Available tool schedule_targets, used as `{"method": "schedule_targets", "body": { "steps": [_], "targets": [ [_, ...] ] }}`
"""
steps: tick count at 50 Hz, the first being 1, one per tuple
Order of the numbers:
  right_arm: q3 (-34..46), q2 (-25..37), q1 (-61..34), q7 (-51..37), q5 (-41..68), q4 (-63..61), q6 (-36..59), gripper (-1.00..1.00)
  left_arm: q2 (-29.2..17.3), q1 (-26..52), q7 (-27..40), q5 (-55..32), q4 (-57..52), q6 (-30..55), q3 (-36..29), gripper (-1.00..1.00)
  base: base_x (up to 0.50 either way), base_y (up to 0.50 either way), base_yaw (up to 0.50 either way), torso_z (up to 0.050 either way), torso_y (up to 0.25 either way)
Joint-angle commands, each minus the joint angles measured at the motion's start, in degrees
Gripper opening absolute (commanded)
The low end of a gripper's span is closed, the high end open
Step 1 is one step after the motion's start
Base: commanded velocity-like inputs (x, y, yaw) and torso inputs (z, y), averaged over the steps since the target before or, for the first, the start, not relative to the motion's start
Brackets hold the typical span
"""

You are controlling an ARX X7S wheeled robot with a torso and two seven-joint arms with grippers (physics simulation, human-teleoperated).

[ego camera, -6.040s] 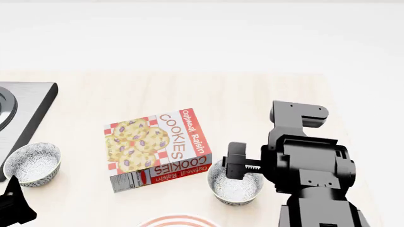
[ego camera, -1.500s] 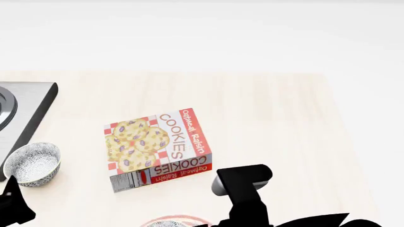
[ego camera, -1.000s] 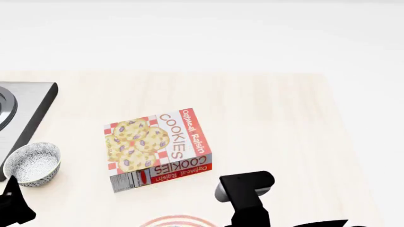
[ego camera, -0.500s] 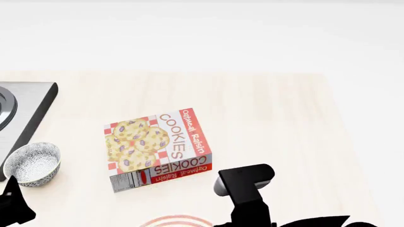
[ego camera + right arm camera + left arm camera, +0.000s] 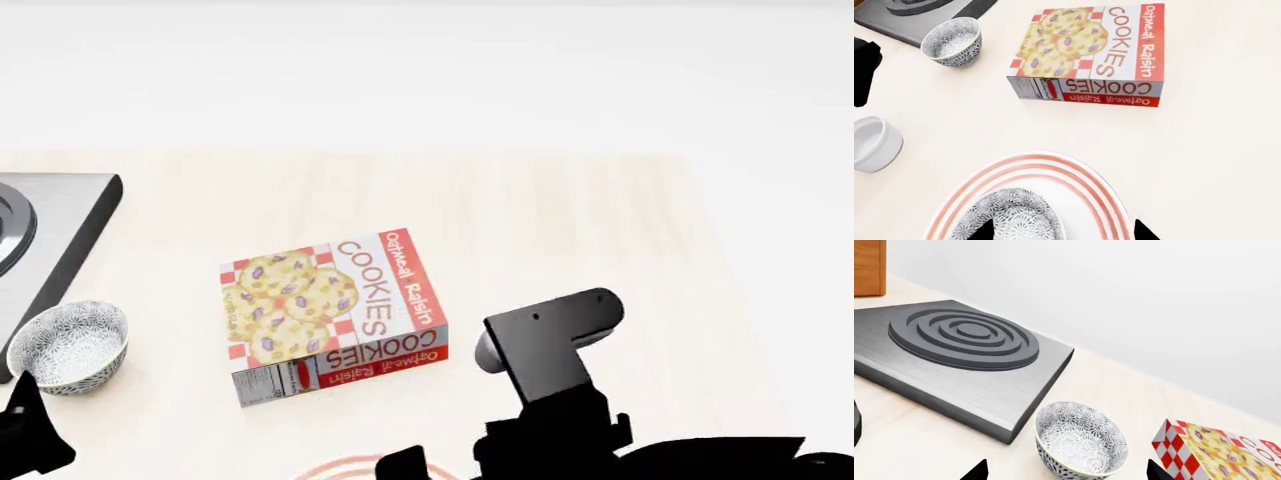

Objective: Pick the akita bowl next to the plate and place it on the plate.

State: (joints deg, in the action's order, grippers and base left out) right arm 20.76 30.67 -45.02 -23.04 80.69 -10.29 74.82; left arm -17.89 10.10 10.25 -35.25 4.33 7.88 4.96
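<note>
Release step, by the look of it: akita bowl (image 5: 1006, 216) sits on the plate (image 5: 1084, 185), mouth up, round, no long axis. Right gripper (image 5: 1057, 231) fingers apart, straddling the bowl. Left gripper (image 5: 1064, 474) fingers apart, idle by the other bowl (image 5: 1081, 440). Next: lift clear without nudging it.

You see a pale wooden bench (image 5: 574, 220) with faint grain. Behind it stands a plain white wall (image 5: 1154, 300), smooth and bare. The light is soft and even, with only weak shadows. At one far corner, past the bench, you see a brown wooden piece (image 5: 869, 267).
</note>
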Motion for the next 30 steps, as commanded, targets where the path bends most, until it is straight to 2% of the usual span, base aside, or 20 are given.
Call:
{"method": "schedule_targets", "body": {
  "steps": [1,6,16,24,30],
  "targets": [
    [-1.04,2.88,2.11,-3.91,-1.6,-8.82,-1.78,1.0,-0.11,-0.15,0.12,-0.15,-0.14,-0.09,-0.08,1.0,0.0,0.0,0.0,0.0,0.0],
    [-2.56,3.84,4.83,-5.88,-2.17,-13.15,-4.04,1.0,-0.22,-0.17,0.41,-0.53,-0.58,0.37,-0.07,1.0,0.0,0.0,0.0,0.0,0.0],
    [-4.58,3.44,12.72,-7.48,-11.55,-18.65,-14.13,1.0,-0.04,0.23,-0.08,-0.28,0.69,-0.46,-0.31,1.0,0.0,0.0,0.0,0.0,0.0],
    [-4.07,3.52,18.59,-10.98,-21.54,-19.21,-20.17,1.0,-0.17,0.02,0.25,-0.36,0.12,-0.3,-0.42,1.0,0.0,0.0,0.0,0.0,0.0],
    [-2.32,3.64,22.75,-8.45,-29.85,-18.72,-27.97,1.0,-0.26,-0.18,0.33,-0.38,-0.11,-0.39,-0.48,1.0,0.0,0.0,0.0,0.0,0.0]
  ]
}}
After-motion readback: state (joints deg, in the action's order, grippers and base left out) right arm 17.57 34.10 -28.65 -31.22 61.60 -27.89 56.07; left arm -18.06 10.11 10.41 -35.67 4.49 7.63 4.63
